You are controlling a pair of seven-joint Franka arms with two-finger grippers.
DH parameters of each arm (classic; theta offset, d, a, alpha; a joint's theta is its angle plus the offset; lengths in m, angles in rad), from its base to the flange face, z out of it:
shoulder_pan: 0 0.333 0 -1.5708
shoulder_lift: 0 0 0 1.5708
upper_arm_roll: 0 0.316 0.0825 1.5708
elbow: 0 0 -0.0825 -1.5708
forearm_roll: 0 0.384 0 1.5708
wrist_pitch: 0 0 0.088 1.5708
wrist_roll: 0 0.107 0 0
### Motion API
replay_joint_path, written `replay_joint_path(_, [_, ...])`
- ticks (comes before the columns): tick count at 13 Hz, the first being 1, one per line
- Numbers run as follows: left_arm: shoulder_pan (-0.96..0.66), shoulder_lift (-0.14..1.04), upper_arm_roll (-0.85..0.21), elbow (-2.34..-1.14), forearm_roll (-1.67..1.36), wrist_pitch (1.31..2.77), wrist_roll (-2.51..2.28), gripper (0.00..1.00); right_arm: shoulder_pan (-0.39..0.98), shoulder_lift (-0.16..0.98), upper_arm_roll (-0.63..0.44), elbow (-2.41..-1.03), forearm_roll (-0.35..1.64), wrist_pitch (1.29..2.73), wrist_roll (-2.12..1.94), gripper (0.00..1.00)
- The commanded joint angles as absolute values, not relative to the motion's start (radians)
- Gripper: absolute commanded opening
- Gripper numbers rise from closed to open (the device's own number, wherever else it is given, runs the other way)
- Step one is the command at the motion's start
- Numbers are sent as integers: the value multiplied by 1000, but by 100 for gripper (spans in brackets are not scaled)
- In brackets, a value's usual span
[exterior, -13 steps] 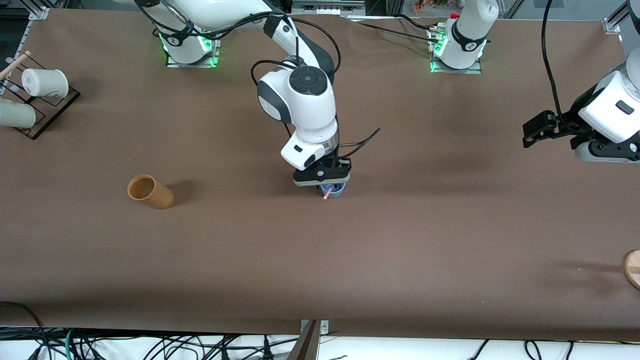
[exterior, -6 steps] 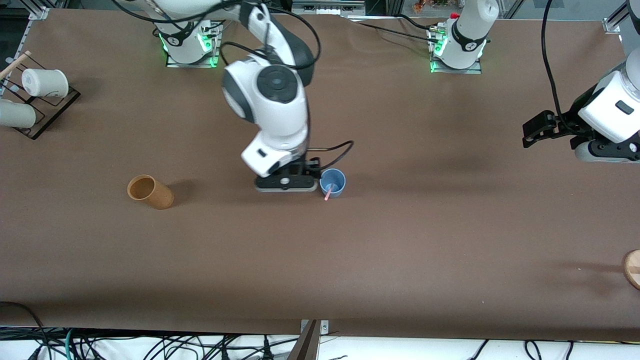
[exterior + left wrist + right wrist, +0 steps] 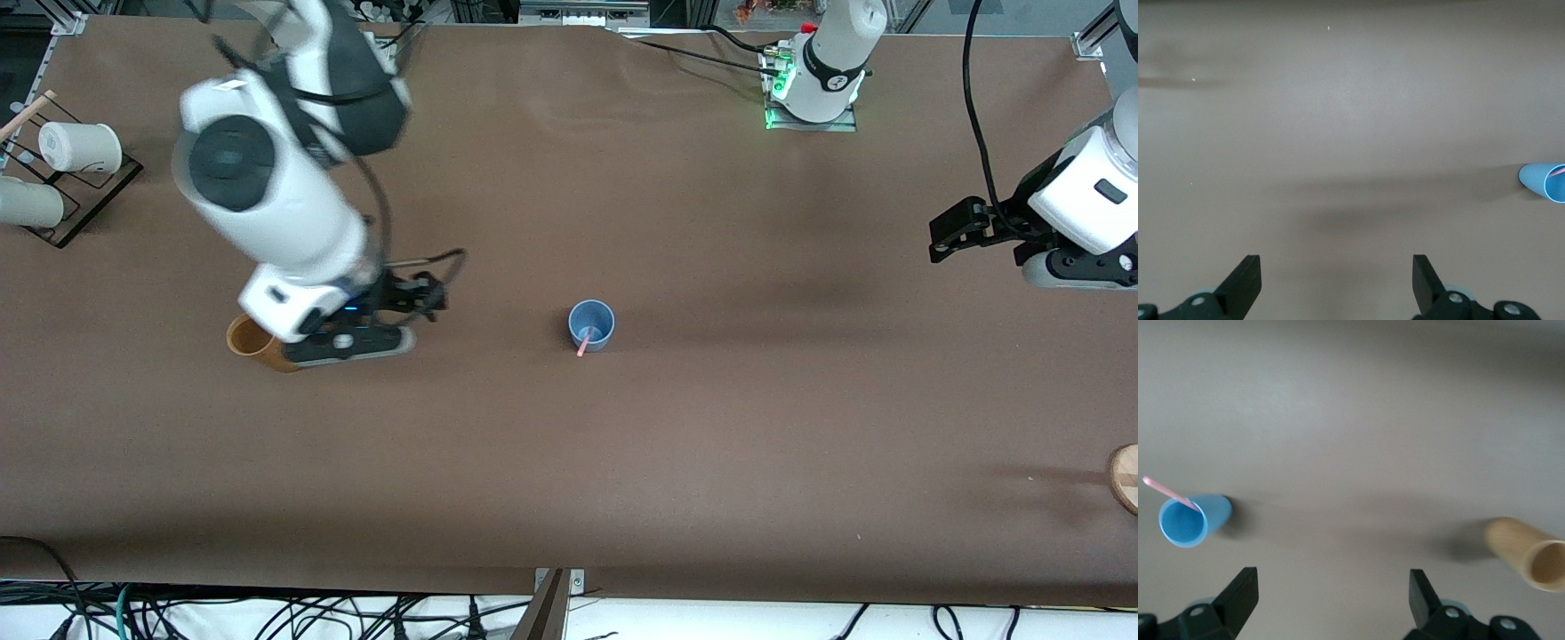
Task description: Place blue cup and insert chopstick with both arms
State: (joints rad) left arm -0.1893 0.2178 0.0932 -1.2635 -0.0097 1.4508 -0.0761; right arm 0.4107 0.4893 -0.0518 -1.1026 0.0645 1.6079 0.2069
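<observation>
Already the blue cup (image 3: 591,325) stands upright on the desk (image 3: 676,462) with the pink chopstick (image 3: 584,341) leaning inside it, its tip poking out over the rim, so both steps of the task look done.

The right gripper (image 3: 1328,600) hangs over bare desk between the blue cup and the tan cup (image 3: 258,342), which lies beside it toward the right arm's end of the desk; its fingers (image 3: 1238,593) are spread wide and hold nothing, and the blue cup sits well apart from them.

The left gripper (image 3: 1336,280) waits over bare desk at the left arm's end, fingers likewise wide and empty, with the blue cup only at the edge of its wrist view.

Probably nothing more is needed than parking the arms, though how deep the chopstick sits is hard to tell.
</observation>
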Motion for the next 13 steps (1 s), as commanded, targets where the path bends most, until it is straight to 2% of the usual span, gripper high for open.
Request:
replay_joint_path(1, [-192,204,94,-1278,-26,1447,-84,100,399,292,-106,-1295,107,1551,97,100])
replay_joint_path(4, [-189,204,94,-1276,-31,1447,-84,100,318,73,-110,-1527,100,1551,-3,100])
replay_joint_path(7, [-181,204,97,-1275,-44,1447,-83,100,258,-32,-107,-1621,65,1552,-48,100])
replay_joint_path(9, [-181,204,97,-1273,-43,1447,-83,100,258,-61,-103,-1635,9,1548,-48,100])
replay_joint_path(13, [-181,206,97,-1272,-40,1447,-3,100,255,-6,-107,-1554,8,1529,-54,100])
